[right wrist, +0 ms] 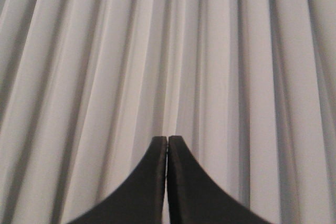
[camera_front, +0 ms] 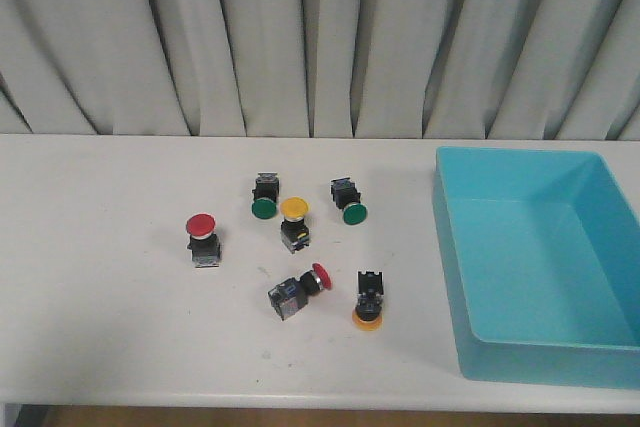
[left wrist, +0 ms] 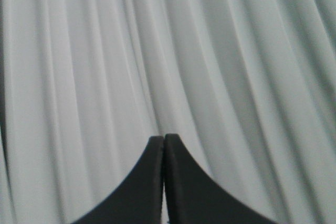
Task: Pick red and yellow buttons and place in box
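Six task buttons sit loose on the white table [camera_front: 100, 277], mid-table, left of the box. Upright red mushroom-cap button on a black-grey block [camera_front: 202, 238] is furthest left. Upright yellow-cap button on a black block [camera_front: 294, 223] is at the centre of the group. Second red-cap button [camera_front: 299, 291] lies tipped on its side, cap pointing toward the box. Second yellow-orange cap button [camera_front: 368, 301] lies just beside it on the box side, cap toward the near table edge, black body away. None of the six touch each other.

The large shallow turquoise-blue plastic tray [camera_front: 452, 247] is at the table's right end, well apart from the buttons — nothing shows inside it.

Two green-cap buttons [camera_front: 264, 195] [camera_front: 348, 201] lie on their sides behind the yellow one, either side of it.

My left gripper [left wrist: 164, 141] — black fingertips pressed together, holding nothing, aimed at the pleated grey curtain [camera_front: 320, 37]. My right gripper [right wrist: 167, 141] — same, tips closed with only a hairline seam, facing the curtain. Neither arm appears in the front view.
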Robot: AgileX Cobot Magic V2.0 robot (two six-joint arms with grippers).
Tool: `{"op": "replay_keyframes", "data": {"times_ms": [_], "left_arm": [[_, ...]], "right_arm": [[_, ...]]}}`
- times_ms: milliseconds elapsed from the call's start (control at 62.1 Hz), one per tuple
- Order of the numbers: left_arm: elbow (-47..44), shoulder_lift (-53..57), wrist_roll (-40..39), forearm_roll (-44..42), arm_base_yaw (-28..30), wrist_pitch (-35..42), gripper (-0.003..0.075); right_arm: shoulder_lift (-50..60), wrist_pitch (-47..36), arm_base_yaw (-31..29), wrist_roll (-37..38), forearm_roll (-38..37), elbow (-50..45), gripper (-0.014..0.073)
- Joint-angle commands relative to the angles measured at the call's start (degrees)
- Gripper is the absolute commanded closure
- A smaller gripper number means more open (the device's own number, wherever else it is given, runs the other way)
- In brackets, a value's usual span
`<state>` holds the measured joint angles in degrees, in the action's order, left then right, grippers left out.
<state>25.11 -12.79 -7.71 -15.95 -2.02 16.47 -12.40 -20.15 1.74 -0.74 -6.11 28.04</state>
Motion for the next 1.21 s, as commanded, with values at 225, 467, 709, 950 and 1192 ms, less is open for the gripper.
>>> {"op": "replay_keyframes", "data": {"times_ms": [225,467,709,950,1192], "left_arm": [[21.7,-29.9,-5.7,-6.7,-5.6,-20.6,0.0726],[21.8,-39.3,-6.6,-0.2,-7.2,-21.6,0.0723],[21.8,-44.7,-7.1,0.5,-7.2,-21.6,0.0590],[21.8,-47.2,-7.3,1.4,-7.2,-17.2,0.0411],[21.9,-49.8,-7.3,1.3,-7.2,-13.6,0.0235]], "right_arm": [[-31.1,30.2,-0.3,4.5,-2.6,19.1,0.0601],[-39.0,37.7,-0.3,3.6,1.8,19.1,0.0595],[-39.4,33.5,-0.3,5.1,3.2,19.1,0.0585],[-41.2,24.4,-0.3,3.2,1.8,19.1,0.0536],[-47.4,28.9,-0.3,0.7,-1.6,19.3,0.0134]]}}
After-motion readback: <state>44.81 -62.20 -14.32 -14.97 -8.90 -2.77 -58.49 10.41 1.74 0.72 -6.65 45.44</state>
